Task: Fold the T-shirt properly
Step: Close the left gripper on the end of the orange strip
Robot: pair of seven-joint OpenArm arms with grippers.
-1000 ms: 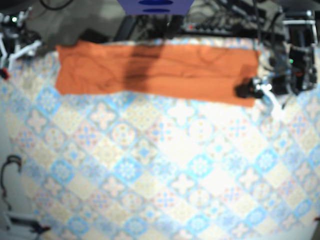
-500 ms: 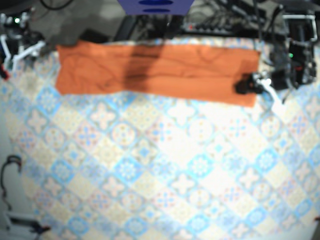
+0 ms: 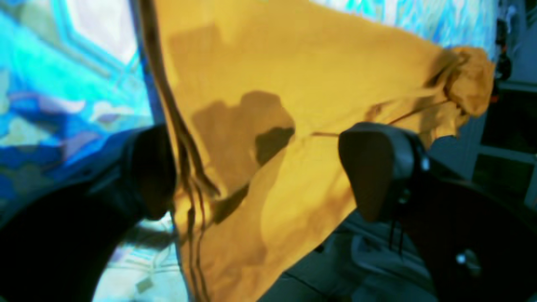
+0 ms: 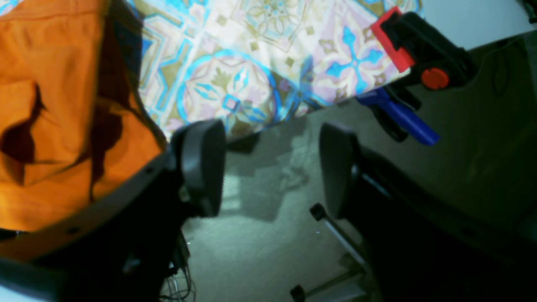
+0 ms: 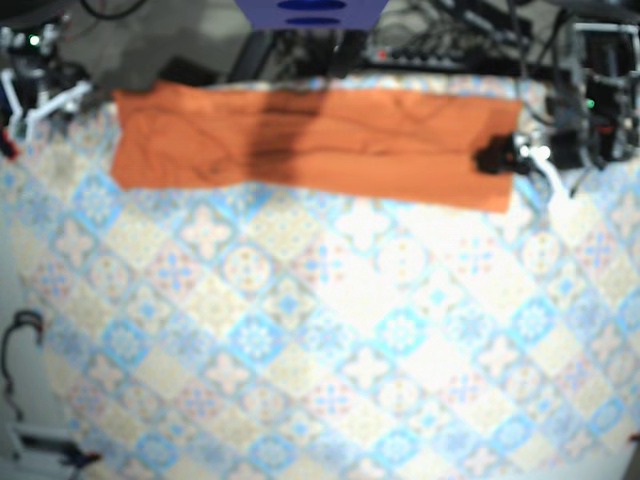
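Shirt point(image 5: 310, 140): an orange T-shirt laid as a long, narrow band along the far edge of the table point(image 5: 330, 330), flat apart from a few creases and a bunched knot of cloth at one corner in the left wrist view. No sleeves stick out, so the lengthwise folds appear done. The crosswise folds, bringing the band's ends together, appear to be what is left.

Left gripper point(image 3: 264, 167): at the band's end on the right of the base view, fingers spread wide and straddling the cloth. The hem runs just beside one pad, and nothing is pinched.

Right gripper point(image 4: 268, 167): beyond the table corner near the band's other end, fingers wide apart and empty, with only floor between them. A red and black clamp point(image 4: 419, 63) grips the table edge nearby.
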